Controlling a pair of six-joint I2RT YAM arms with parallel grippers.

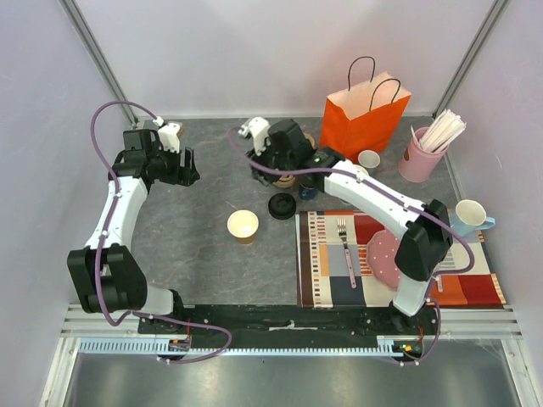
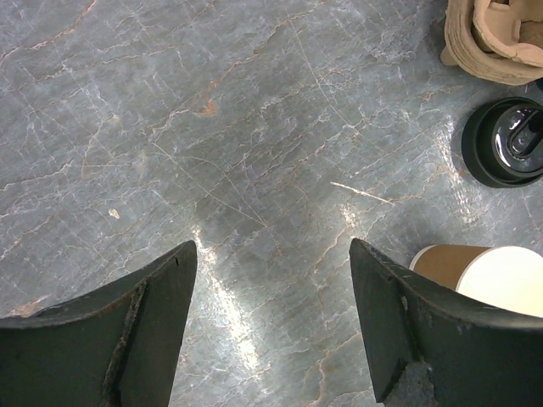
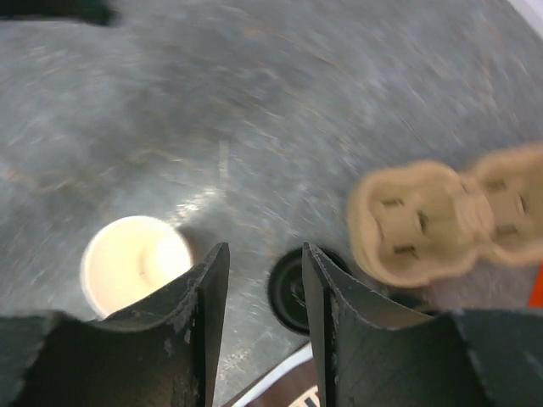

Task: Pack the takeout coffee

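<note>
Tabletop between left fingers and lidless cup; lid beside mat edge.

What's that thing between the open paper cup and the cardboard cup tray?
A loose black lid sits between the cup and the tray. The left wrist view shows it best.

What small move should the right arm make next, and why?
Probably lower the right gripper onto the loose black lid: its fingers are apart and empty, the lid lies well below their tips, and the paper cup beside it stands open, so it likely needs capping first.
</note>
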